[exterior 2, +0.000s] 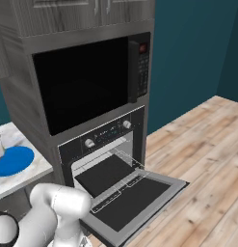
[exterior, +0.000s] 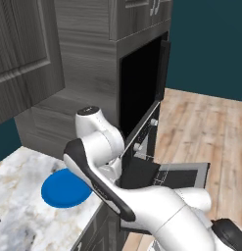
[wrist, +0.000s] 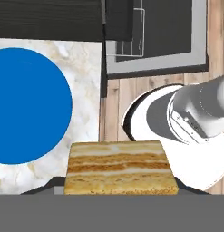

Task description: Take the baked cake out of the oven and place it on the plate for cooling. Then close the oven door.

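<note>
Plainly gripping the baked cake point(wrist: 119, 167) in the gripper point(wrist: 118, 190): filling the bottom centre of the hand view with an orange-brown layered block, and hiding most of the fingers behind it, leaving dark slivers poking out at its lower left and lower right corners. Clamping on the block from both sides, jaws standing partly apart at its width. Holding it aloft, in front of the edge where the marble counter point(wrist: 86, 59) meets the wooden floor point(wrist: 113, 99).

Showing the plate point(wrist: 27, 106) as a big blue disc at the left of the hand view, lying flat on the counter and bare. Sitting just to the right of and below the disc's rim in that frame, with no overlap of cake and plate.

Catching the same plate point(exterior: 66, 188) at the lower left of the left base view, partly behind the white arm, and again at the left edge of the right base view point(exterior 2: 12, 160).

Standing at the centre of the right base view, the oven point(exterior 2: 103, 132) with its knobbed panel, and hanging open below it, dropped flat toward the lower centre, the oven door point(exterior 2: 135, 198). Jutting out of the opening over the door, a dark rack point(exterior 2: 103, 173). Sitting above the oven, a black microwave point(exterior 2: 82, 82), its door shut and its keypad panel at the upper right of centre.
</note>
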